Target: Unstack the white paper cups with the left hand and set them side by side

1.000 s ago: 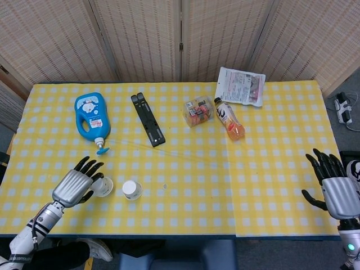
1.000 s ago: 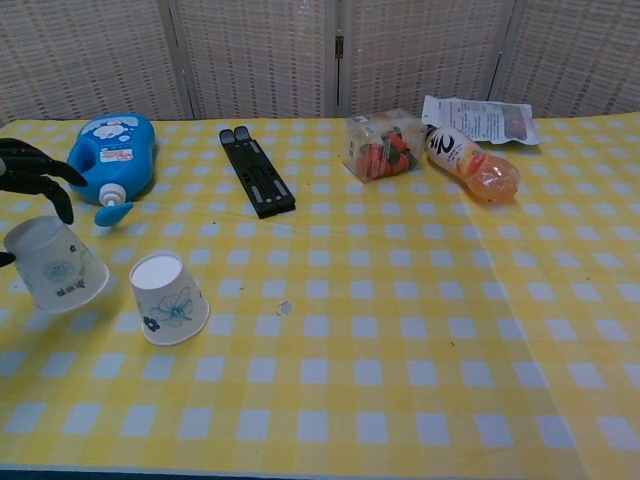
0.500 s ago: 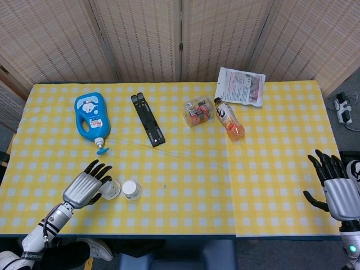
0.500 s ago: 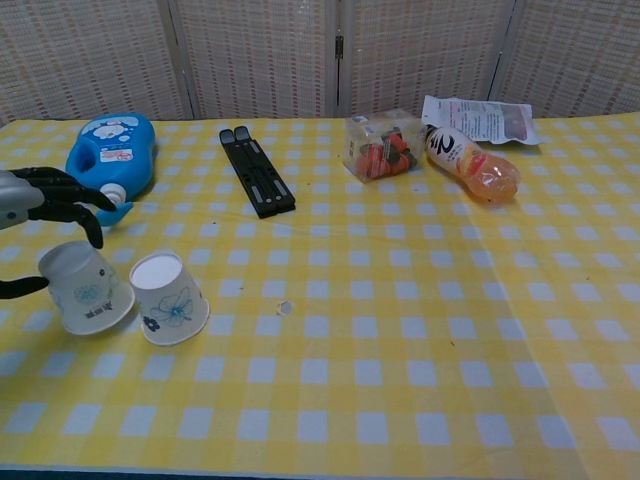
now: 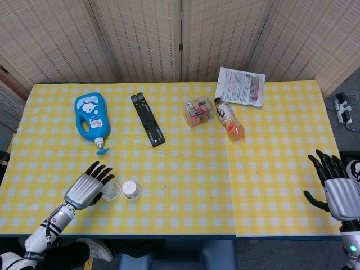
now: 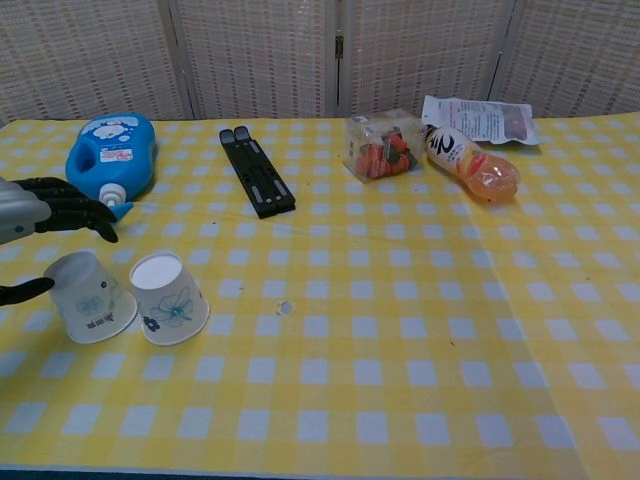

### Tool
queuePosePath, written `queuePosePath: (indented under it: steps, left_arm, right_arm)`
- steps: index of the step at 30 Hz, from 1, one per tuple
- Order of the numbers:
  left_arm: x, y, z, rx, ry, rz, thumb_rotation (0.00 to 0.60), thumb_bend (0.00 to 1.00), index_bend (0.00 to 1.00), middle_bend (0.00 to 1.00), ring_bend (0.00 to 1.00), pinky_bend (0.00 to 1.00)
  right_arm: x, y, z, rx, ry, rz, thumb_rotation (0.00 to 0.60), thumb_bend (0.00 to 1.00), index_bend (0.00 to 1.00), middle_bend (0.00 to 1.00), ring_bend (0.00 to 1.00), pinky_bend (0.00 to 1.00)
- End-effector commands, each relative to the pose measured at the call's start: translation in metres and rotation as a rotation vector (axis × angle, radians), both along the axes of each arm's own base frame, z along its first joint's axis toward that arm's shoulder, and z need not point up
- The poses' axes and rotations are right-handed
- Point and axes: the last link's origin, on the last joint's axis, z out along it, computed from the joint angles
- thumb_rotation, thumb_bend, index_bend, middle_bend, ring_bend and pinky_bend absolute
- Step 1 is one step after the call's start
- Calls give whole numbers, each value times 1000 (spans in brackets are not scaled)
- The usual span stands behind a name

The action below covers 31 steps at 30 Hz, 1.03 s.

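- I cannot read any text in these views.
- The blue plastic detergent bottle (image 6: 112, 150) carries a label, but its print is too small for me.
- The white printed pouch (image 5: 241, 86) and the orange drink bottle (image 6: 470, 165) show only blurred print.

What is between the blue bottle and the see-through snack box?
A black folding stand lies between the blue bottle and the snack box. Both views show it, flat on the yellow checked cloth.

left hand (image 6: 40, 215) fingers spread off cup | cup (image 6: 90, 297) now down beside second cup (image 6: 168, 298)
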Motion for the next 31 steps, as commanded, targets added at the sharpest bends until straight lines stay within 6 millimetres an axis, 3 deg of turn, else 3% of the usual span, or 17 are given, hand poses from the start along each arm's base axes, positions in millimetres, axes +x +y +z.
queuePosePath:
  steps: [1, 5, 9, 16, 22, 31]
  left_arm:
    - [1, -2, 1, 0, -2, 2, 600, 485, 183, 144, 103, 0]
    - [6, -3, 11, 22, -41, 11, 600, 473, 171, 144, 100, 0]
    - [6, 5, 35, 121, -126, 39, 600, 471, 164, 144, 100, 0]
    - [-24, 16, 84, 401, -243, 134, 600, 476, 154, 144, 102, 0]
    - [-53, -10, 100, 516, -232, 178, 600, 476, 153, 144, 99, 0]
    - [-75, -61, 97, 551, -233, 187, 600, 476, 151, 144, 98, 0]
  right_arm:
    - [0, 0, 1, -4, 0, 0, 600, 285, 0, 0, 29, 0]
    - [0, 0, 2, -7, 1, -2, 600, 285, 0, 0, 28, 0]
    - [-1, -1, 2, 3, -3, -12, 600, 284, 0, 0, 29, 0]
    - [-7, -6, 2, 25, -47, -31, 600, 284, 0, 0, 50, 0]
    - [-8, -9, 1, 39, -88, -19, 600, 284, 0, 0, 76, 0]
    - [-4, -5, -7, 69, -131, 1, 600, 284, 0, 7, 83, 0]
